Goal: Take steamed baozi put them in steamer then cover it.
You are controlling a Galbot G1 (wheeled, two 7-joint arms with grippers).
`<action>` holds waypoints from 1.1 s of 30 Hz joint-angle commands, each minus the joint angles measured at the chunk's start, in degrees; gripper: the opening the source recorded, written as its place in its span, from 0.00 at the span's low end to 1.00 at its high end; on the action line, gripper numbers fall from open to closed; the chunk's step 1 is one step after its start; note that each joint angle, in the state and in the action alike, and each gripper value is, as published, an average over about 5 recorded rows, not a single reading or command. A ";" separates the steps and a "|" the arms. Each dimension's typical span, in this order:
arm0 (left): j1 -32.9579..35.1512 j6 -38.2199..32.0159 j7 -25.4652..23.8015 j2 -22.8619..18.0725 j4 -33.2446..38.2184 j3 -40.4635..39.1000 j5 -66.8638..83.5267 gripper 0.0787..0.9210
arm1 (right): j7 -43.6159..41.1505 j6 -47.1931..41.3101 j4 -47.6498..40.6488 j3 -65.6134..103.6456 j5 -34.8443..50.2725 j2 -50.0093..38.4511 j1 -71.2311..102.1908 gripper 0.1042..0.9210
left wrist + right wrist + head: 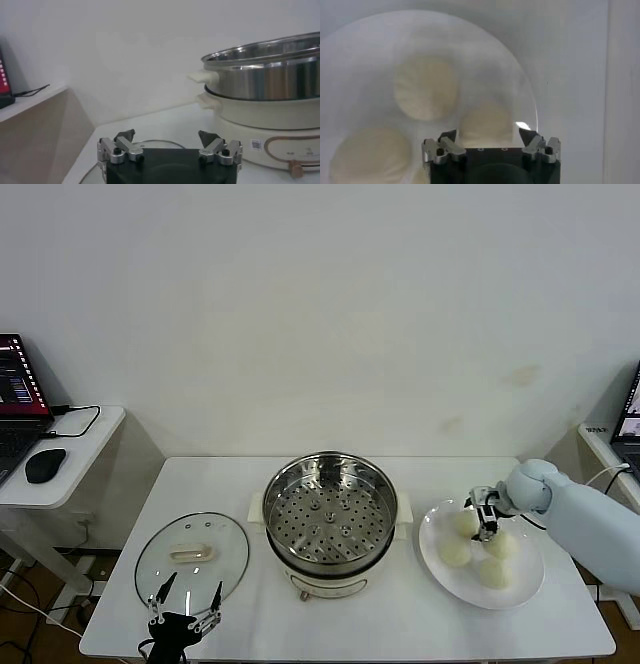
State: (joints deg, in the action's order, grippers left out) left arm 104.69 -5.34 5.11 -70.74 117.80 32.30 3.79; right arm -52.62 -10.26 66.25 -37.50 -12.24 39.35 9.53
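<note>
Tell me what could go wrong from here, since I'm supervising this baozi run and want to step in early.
The baozi lie packed together on the plate, so the open right gripper, right above them, might nudge or squash a neighbour. The plate sits near the table's right edge and might slide. The open left gripper hovers at the cover, which might get bumped.

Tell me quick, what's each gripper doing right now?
Left gripper: open, empty, by the cover.
Right gripper: open, empty, over the baozi.
</note>
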 commanded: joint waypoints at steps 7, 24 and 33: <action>0.25 -0.18 0.12 0.02 0.05 0.54 0.07 0.88 | -0.43 -0.02 -0.93 0.46 -1.73 0.72 -0.12 0.68; -0.86 -0.41 -1.33 0.79 -0.88 0.62 7.67 0.88 | 0.00 -0.56 15.93 -9.60 10.47 -12.13 -15.20 0.56; -2.07 -2.65 -1.97 1.15 -2.56 1.17 14.13 0.88 | -0.81 -0.35 21.75 -21.05 22.39 -10.83 -37.70 0.56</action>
State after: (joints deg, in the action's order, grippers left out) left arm 103.48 -6.77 3.58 -69.71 116.22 33.39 11.21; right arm -53.09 -10.50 79.42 -46.39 -2.74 30.17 -5.25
